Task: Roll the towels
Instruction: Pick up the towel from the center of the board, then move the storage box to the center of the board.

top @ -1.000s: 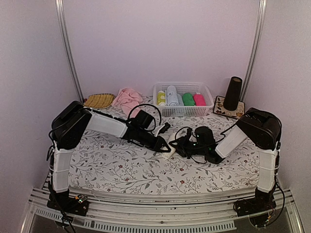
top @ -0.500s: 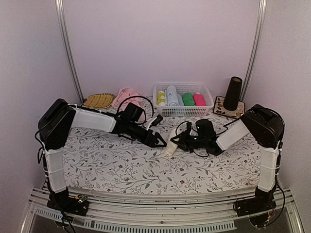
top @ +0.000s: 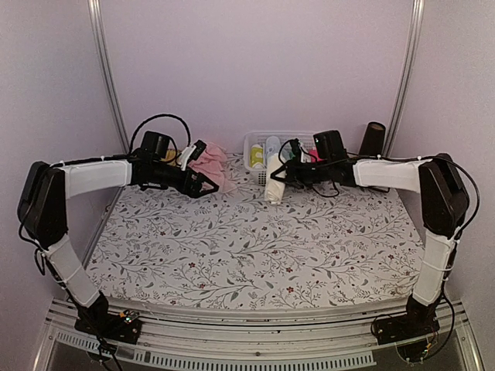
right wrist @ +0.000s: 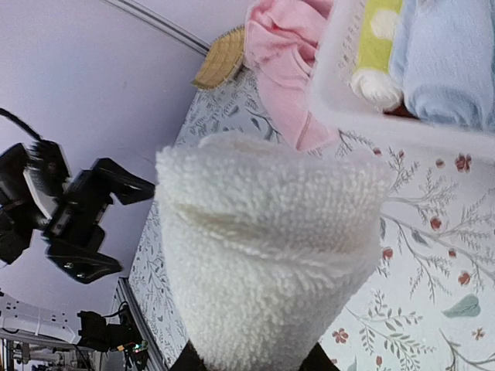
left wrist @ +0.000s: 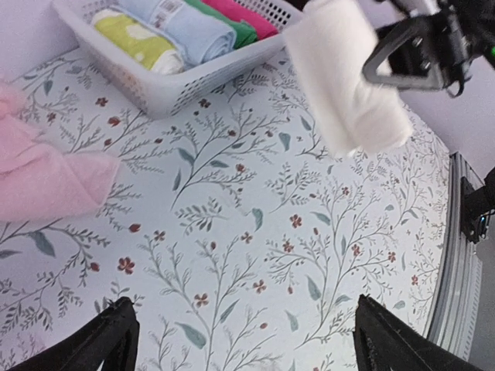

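The cream towel [top: 273, 188] is hanging as a tight roll in the air above the back of the table [top: 247, 255], just in front of the left end of the white basket [left wrist: 174, 81]. The right end effector [top: 283, 175] is clamping it around its middle, its fingers pressing in on either side of the roll, with the arm stretching leftward across the basket's front. The lower end of the roll is pointing down toward the floral cloth without touching it.

The pink towel [top: 213, 164] is lying unrolled and crumpled on the table, just left of the basket and near the back wall. The left end effector [top: 207, 188] is hovering just in front of it with its fingers spread wide apart and nothing between them.

Inside the basket, rolled towels are lying side by side, among them a yellow-green roll [right wrist: 377, 39] and a light blue roll [right wrist: 448, 62]. A woven mat [right wrist: 222, 58] is sitting to the left of the pink towel, and a dark cup [top: 373, 139] is standing upright to the right of the basket.
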`<state>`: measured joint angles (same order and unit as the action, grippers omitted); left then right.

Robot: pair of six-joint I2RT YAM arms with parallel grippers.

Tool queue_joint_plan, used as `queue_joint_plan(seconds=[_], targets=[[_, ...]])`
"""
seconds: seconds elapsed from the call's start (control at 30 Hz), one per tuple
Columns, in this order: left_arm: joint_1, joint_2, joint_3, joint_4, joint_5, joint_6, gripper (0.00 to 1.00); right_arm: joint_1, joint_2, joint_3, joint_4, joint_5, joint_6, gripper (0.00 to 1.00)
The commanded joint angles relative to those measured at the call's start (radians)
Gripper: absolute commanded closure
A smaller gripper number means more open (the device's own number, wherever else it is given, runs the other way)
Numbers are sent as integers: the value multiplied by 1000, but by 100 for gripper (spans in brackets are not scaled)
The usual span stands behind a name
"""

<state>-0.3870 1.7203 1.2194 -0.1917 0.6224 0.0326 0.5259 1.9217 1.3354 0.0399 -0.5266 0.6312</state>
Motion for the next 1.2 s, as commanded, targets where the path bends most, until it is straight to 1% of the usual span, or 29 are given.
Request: queue_joint_plan(seconds=[0.0, 0.1, 0.17, 0.27, 0.33, 0.4, 0.43, 0.53, 0.57, 0.63, 0.7, 0.73, 0.77, 0.8, 0.87, 0.93, 1.0, 1.1, 1.17], targets=[[109, -40, -20, -135, 86, 121, 3, -58, -21, 281, -297, -102, -203, 94], [171, -52, -3, -208, 149, 201, 3, -114, 63, 507, -440, -174, -276, 93], [195, -51, 17, -295, 169, 276, 3, -159, 130, 633, -486, -234, -302, 93], [201, -62, -8, -305, 177, 317, 3, -227, 256, 806, -519, -303, -302, 92], [201, -66, -24, -264, 153, 292, 3, -258, 318, 869, -481, -352, -282, 92], [199, -51, -7, -222, 123, 248, 3, -279, 356, 887, -424, -372, -246, 92], [194, -34, 17, -209, 100, 224, 3, -289, 375, 899, -404, -382, -237, 92], [180, 63, 154, -180, 43, 140, 3, -316, 449, 963, -350, -428, -183, 92], [174, 102, 200, -162, -13, 90, 3, -322, 474, 981, -343, -433, -168, 92], [157, 202, 325, -168, -71, -15, 3, -332, 492, 993, -330, -443, -157, 92], [136, 330, 471, -199, -81, -78, 3, -336, 491, 989, -333, -439, -164, 92], [123, 387, 548, -221, -94, -100, 3, -336, 487, 989, -341, -435, -178, 92], [107, 443, 660, -246, -107, -119, 3, -337, 488, 987, -339, -433, -187, 91], [94, 501, 714, -278, -112, -137, 3, -337, 489, 990, -336, -436, -190, 91], [77, 613, 907, -325, -108, -192, 3, -337, 488, 988, -338, -431, -190, 91], [68, 711, 1026, -336, -77, -259, 3, -337, 478, 974, -347, -421, -196, 91], [52, 776, 1091, -313, -71, -312, 4, -336, 447, 922, -330, -403, -208, 91], [28, 822, 1124, -261, -47, -375, 5, -332, 355, 791, -278, -384, -212, 91], [15, 852, 1154, -257, -56, -410, 6, -323, 299, 712, -250, -356, -225, 91]])
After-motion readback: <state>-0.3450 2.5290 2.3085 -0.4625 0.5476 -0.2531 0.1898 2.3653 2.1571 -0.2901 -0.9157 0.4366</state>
